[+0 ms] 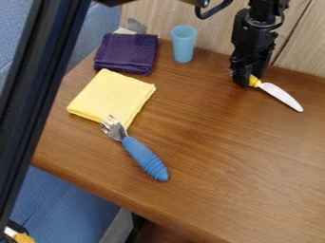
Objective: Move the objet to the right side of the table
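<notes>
Well, the blue cup (184, 46) stands upright (its inside unclear), while the jaws clamp the yellow-handled knife (281, 97).

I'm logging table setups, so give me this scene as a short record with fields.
gripper: black gripper, at the knife's yellow handle
knife: white-bladed knife, far right part of the table, blade pointing away from the gripper
fork: blue-handled fork, tines over the yellow cloth's edge
cloths: folded yellow cloth; folded purple cloth just beyond it
cup: light blue cup, upright, right of the purple cloth
</notes>
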{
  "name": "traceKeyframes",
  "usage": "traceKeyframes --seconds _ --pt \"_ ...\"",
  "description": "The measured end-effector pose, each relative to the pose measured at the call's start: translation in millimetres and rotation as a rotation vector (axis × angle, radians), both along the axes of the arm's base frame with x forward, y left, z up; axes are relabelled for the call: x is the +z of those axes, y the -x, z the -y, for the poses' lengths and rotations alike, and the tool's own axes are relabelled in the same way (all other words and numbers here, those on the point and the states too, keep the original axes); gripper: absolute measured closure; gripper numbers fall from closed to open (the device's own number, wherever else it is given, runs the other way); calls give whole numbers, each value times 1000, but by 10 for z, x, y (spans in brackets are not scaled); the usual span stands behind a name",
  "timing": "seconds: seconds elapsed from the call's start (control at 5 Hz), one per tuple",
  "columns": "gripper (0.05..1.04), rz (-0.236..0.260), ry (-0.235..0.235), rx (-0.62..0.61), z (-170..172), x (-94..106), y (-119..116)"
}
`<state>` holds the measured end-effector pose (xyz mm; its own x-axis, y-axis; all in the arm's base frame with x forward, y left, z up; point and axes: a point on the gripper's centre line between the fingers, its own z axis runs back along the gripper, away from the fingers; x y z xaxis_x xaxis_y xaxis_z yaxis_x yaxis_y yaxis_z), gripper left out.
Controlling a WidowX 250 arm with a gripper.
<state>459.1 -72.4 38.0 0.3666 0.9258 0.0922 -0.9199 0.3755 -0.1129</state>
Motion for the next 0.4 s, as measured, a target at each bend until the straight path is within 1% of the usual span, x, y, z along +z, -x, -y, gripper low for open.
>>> traceKeyframes --seconds 0.2,0.4 --pt "83 -2 -15 16 -22 -21 12" --pt "79 -7 -25 23 -49 -45 36"
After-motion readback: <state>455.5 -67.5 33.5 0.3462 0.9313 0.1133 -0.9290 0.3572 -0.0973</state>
